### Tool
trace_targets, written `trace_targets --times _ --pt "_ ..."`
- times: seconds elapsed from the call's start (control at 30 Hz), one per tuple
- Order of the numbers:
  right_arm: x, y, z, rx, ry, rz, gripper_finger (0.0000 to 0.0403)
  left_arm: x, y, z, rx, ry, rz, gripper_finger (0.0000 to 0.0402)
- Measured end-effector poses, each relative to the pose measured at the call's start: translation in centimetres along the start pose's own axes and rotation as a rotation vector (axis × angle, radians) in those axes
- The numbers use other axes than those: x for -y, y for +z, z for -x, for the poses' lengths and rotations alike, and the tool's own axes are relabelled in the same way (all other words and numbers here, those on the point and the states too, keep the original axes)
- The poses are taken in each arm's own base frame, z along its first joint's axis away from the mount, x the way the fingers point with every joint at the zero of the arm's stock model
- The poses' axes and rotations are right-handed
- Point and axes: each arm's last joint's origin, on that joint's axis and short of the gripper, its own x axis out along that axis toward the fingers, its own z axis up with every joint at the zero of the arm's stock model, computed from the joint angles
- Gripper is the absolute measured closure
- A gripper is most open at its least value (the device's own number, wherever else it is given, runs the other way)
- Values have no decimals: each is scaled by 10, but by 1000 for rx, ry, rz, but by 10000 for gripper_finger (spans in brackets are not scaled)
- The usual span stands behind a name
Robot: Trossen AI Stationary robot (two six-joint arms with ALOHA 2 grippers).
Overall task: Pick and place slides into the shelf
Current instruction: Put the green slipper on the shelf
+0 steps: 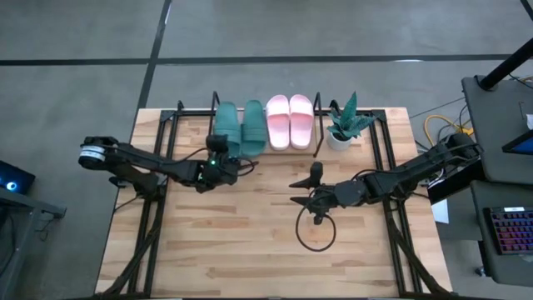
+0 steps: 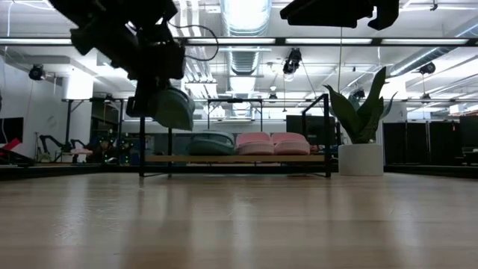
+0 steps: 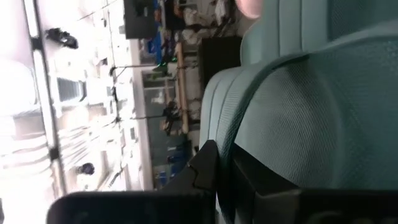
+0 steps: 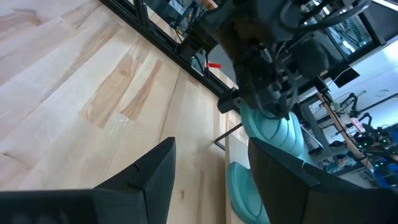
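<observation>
We see the main risk in the last stretch of this placement: our left hand (image 1: 218, 161) is clamped tight on a dark green slide (image 2: 173, 107), carrying it in the air just in front of the shelf (image 2: 233, 158), and the grip looks to be on a thin edge of rubbery material, so the slide could swing, twist or slip out if we move sharply. We judge that the free slot is narrow, lying beside the green slide already on the board (image 1: 253, 127), so a tilted approach could catch the black rods or the upright loop end, or nudge the neighbouring green slide and through it the pale pink pair (image 1: 290, 120). A release from too high could let the slide bounce and land askew or off the board. Our right hand (image 1: 305, 192) hangs over the middle of the table (image 1: 250, 250) with its fingers spread and nothing between them, well apart from the shelf, so we expect no clash there unless it moves in. The potted plant (image 1: 343, 125) stands just beside the shelf's far end, away from the left arm. The held slide looks soft and matte, a muted dark green with a fine pebbled texture on its wide strap, and it hangs with the sole tilted rather than flat.
</observation>
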Motion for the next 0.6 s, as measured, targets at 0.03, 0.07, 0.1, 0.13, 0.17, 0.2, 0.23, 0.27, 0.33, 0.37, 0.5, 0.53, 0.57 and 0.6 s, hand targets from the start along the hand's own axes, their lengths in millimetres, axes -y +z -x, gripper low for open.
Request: trace_targets --times 0.03,0.07,0.1,0.13,0.17,0.2,0.23,0.27,0.33,0.37,0.5,0.53,0.57,0.6 --pt "0 0 0 0 0 0 211 3 -2 -1 -14 9 -5 401" --pt "0 0 0 0 0 0 211 7 -5 -2 -15 6 -8 401" --pt "0 0 0 0 0 0 211 11 -7 -2 -9 -5 -4 401" --pt "0 0 0 0 0 0 211 15 -9 -3 3 -19 15 401" --pt "0 0 0 0 0 0 211 18 -10 -4 18 -30 42 401" --pt "0 0 0 0 0 0 211 21 -12 -5 24 -31 58 401" --pt "0 0 0 0 0 0 211 24 -13 -6 29 -29 64 401" --pt "0 0 0 0 0 0 211 27 -14 -7 30 -24 67 401" --pt "0 0 0 0 0 0 211 31 -18 -9 33 -9 73 401" --pt "0 0 0 0 0 0 211 33 -20 -10 35 -4 67 401" --pt "0 0 0 0 0 0 211 38 -24 -12 75 -6 53 401" --pt "0 0 0 0 0 0 211 39 -26 -12 83 -5 54 401" --pt "0 0 0 0 0 1 211 39 -26 -13 84 -2 54 401" --pt "0 0 0 -1 1 1 211 40 -27 -15 83 -2 50 401"
